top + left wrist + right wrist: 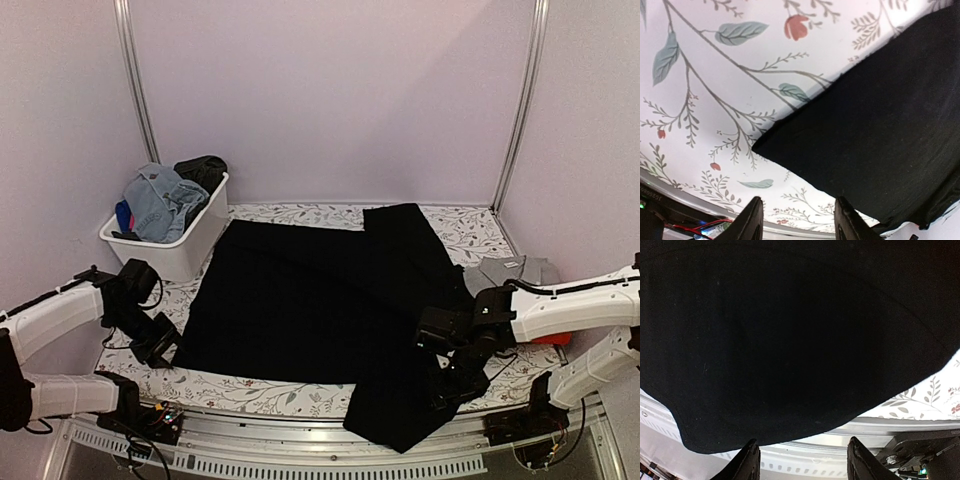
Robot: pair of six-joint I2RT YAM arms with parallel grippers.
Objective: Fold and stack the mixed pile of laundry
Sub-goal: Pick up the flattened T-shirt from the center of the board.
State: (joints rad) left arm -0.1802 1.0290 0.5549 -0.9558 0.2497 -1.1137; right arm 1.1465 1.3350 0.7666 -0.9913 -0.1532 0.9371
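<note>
My L pincer [799,212] is apart and empty. The black garment [880,130] corner lies just ahead, body to the right, flat on the table [715,75]. My R pincer [802,455] is also apart and empty, hem just ahead, hanging off the table edge. Each arm is nearest its own corner.

On the floral table [300,395] lie a spread black garment [310,300], a white tub [185,245] and a grey shirt [510,268].

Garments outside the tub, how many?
2 clearly: black garment spread mid-table, grey shirt at the right edge. A red bit under the right arm may be a third.
</note>
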